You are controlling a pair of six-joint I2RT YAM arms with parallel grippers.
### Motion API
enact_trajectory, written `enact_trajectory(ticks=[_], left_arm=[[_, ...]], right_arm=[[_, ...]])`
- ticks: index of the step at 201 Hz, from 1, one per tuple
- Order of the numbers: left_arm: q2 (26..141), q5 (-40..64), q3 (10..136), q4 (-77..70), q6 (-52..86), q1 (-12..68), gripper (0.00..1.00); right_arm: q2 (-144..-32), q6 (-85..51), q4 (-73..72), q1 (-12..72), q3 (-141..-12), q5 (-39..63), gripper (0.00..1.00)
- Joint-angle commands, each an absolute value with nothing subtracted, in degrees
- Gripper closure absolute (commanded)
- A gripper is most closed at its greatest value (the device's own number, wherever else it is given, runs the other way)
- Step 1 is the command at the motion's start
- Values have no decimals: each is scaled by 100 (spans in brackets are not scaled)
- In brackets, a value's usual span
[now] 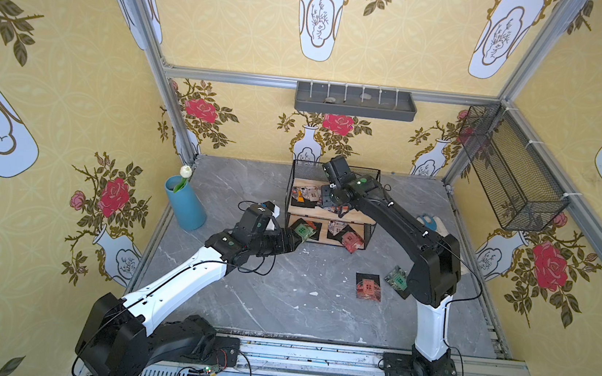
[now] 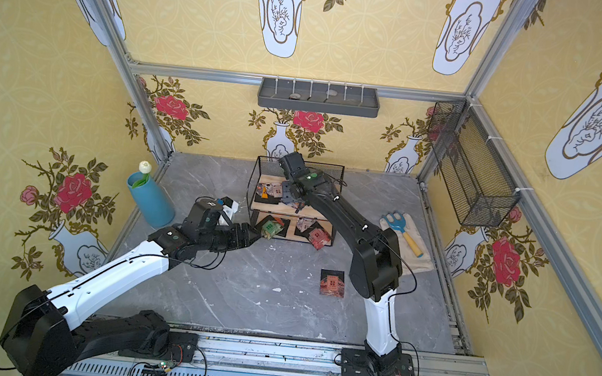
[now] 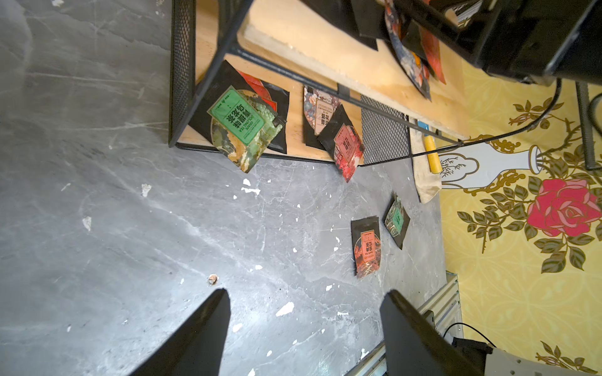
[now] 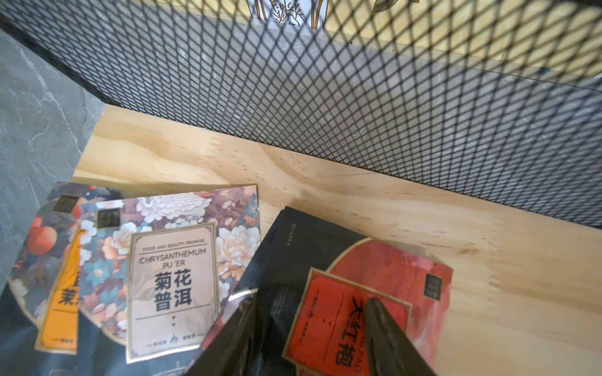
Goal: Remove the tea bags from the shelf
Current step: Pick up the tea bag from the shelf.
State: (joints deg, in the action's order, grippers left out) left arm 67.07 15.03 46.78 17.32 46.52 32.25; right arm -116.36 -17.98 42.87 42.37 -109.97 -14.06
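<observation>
Right claw (image 4: 309, 302) over a red tea bag (image 4: 384, 270) (grip unclear) — left claw (image 3: 306, 293) spread wide

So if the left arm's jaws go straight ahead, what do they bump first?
Probably the green-labelled flat black tea sachet overhanging the lower wooden board of the small black wire shelf, though depth is unclear.

Left arm (image 1: 175, 278), white lower link, black forearm and wrist: stretched low from base at near edge, reaching forward and inward, wrist roughly level. Left pincer (image 3: 307, 291), black, two tapered fingers (image 3: 202, 332): spread wide. Right arm (image 1: 431, 271), white upright link, bulky black elbow raised high, black forearm sloping forward and inward, wrist tipped downward. Right pincer (image 4: 309, 301), black: fingers (image 4: 387, 338) part-way apart, pointing down; whether gripping anything, cannot tell.
</observation>
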Motion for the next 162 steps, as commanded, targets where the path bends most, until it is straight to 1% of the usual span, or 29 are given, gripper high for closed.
enact_trajectory(ticks=[1,61,69,82,95,109,137,162], left_arm=[[6731,1538,4656,1608,4631,3217,18],[6756,1557,4676,1582,4619,3217,19],[6758,1558,4677,1582,4620,3217,19],[6766,1557,4676,1582,4619,3217,19],[6774,1546,4667,1580,4623,3217,19],[6772,1546,4661,1575,4619,3217,19],[6771,1541,4649,1564,4629,3212,19],[6786,1538,4643,1556,4631,3208,19]], right_arm=[[-11584,-1821,4483,4212,-10954,-1265,48],[-11584,-1783,4459,4202,-10995,-1231,56],[-11581,-1777,4456,4204,-10994,-1214,59],[-11595,-1775,4465,4209,-11013,-1213,61],[-11615,-1747,4473,4201,-11039,-1203,68],[-11643,-1728,4512,4203,-11081,-1212,69],[-11669,-1714,4518,4209,-11092,-1191,76],[-11665,-1720,4518,4210,-11105,-1172,79]])
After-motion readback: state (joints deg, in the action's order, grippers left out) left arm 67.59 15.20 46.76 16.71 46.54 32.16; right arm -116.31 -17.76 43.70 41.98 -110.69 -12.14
